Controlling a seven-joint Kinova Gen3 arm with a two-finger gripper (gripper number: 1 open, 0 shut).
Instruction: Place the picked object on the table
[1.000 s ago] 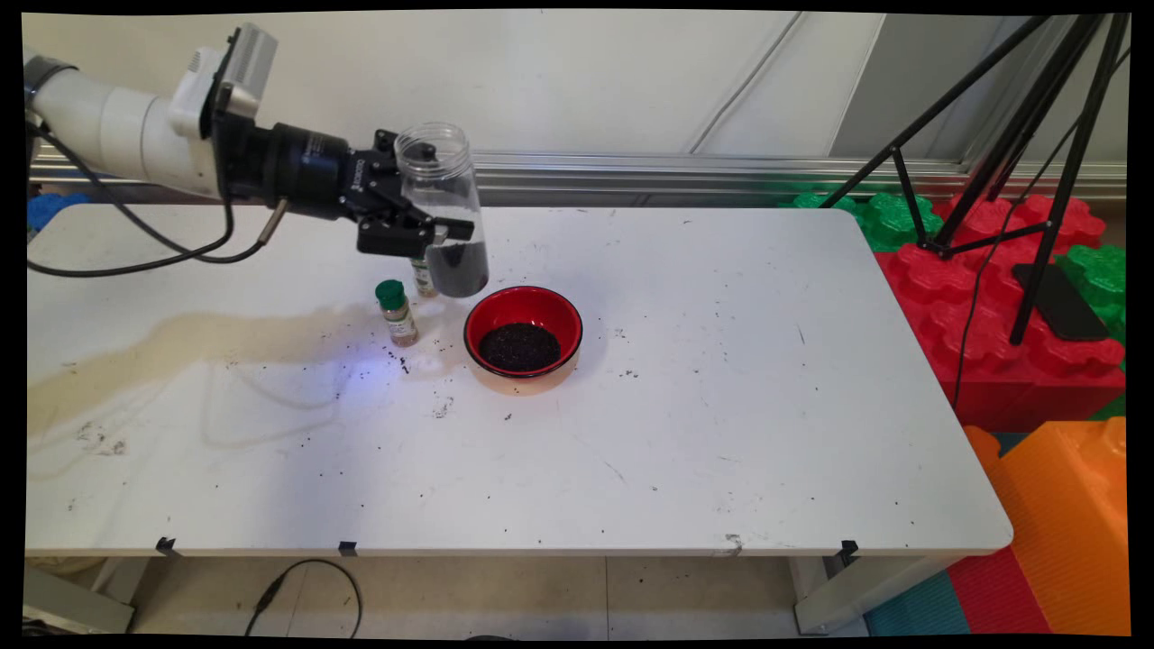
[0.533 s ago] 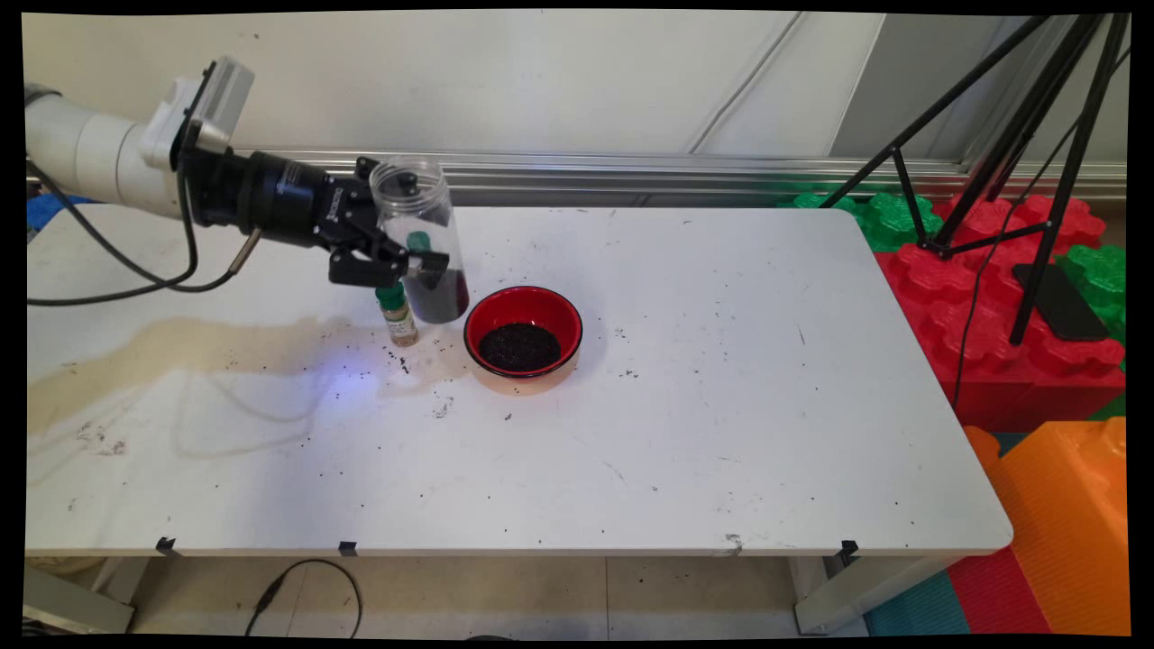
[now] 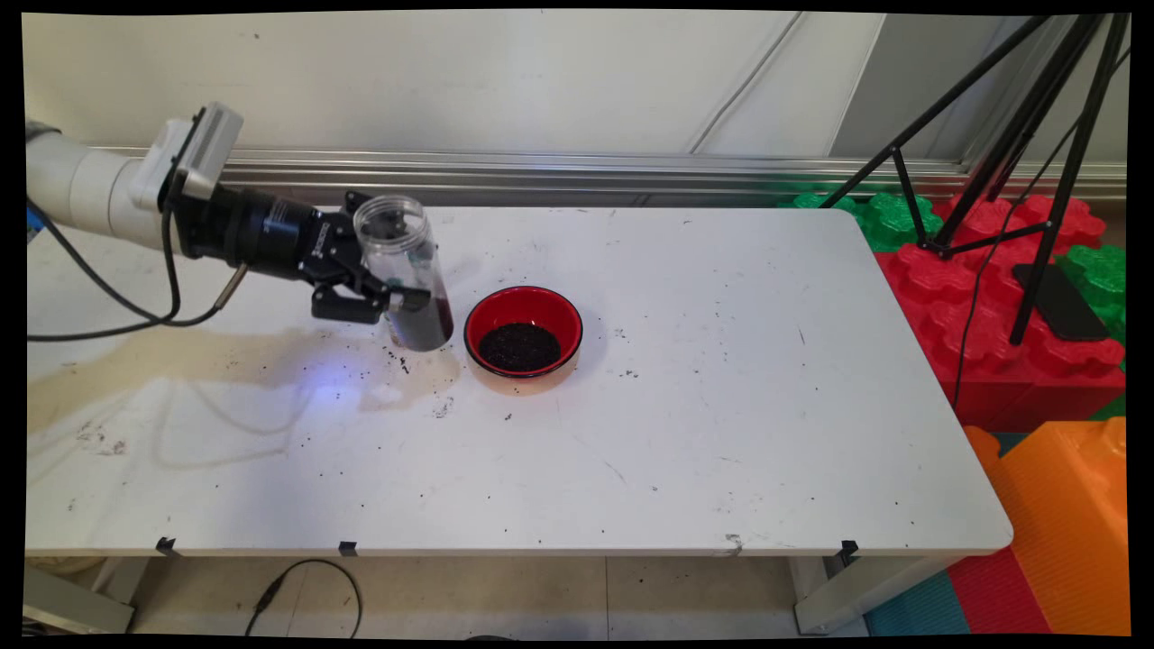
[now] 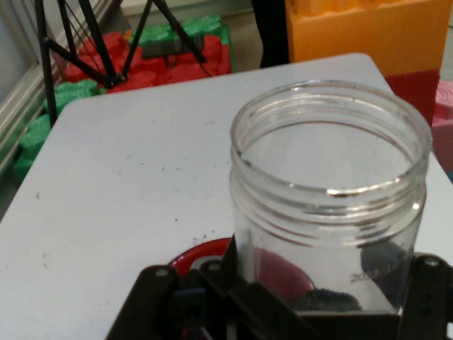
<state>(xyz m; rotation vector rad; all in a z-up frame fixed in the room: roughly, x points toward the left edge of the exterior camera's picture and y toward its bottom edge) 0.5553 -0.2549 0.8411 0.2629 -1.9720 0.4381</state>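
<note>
Hand (image 3: 389, 302) grips clear jar (image 3: 403, 270), hiding bottles behind.

red bowl (image 4: 205, 256) mostly hidden behind jar (image 4: 327, 212)

A clear plastic jar (image 3: 403, 270) (image 4: 329, 205), lidless with a threaded open mouth, stands nearly upright with dark grains filling its lower part, clamped between the black jaws. Its base is still well above the surface (image 3: 631, 433), just beside a red bowl (image 3: 523, 331) (image 4: 202, 256) holding dark grains.
</note>
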